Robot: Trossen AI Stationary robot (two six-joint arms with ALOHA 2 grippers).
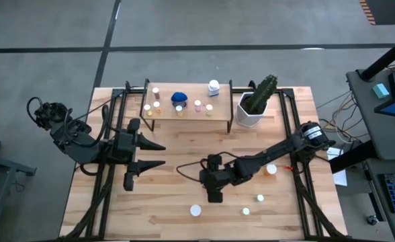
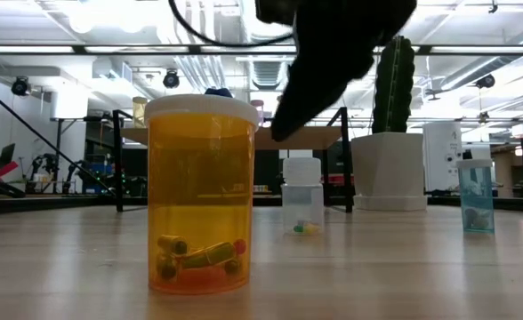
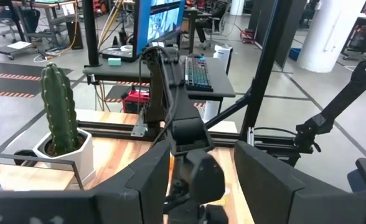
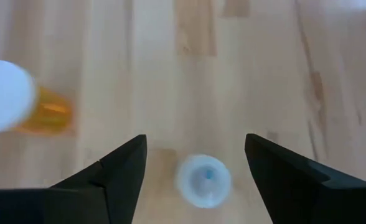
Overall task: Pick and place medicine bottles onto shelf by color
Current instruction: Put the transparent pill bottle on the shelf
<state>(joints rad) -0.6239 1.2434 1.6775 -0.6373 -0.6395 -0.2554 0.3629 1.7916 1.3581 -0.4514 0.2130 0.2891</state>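
My right gripper (image 1: pixel 214 196) hangs open over the table's near middle, pointing down. In the right wrist view the right gripper (image 4: pixel 195 177) has a small clear white-capped bottle (image 4: pixel 201 180) standing between and below its fingers, untouched; the low view shows this small clear bottle (image 2: pixel 301 197) upright under the dark fingers. An orange bottle (image 4: pixel 43 112) with a white cap stands beside it, also seen as the orange bottle (image 1: pixel 196 210) and, close up, the orange bottle (image 2: pixel 199 196). The shelf (image 1: pixel 184 115) at the far side carries several small bottles and a blue one (image 1: pixel 179 98). My left gripper (image 1: pixel 158 154) waits open, left of centre.
A white pot with a cactus (image 1: pixel 254 107) stands right of the shelf. More loose bottles stand on the near right: one bottle (image 1: pixel 246 211), another bottle (image 1: pixel 260 197), and a third bottle (image 1: pixel 271 169) near the right arm. A pale blue bottle (image 2: pixel 477 196) shows at the right in the low view.
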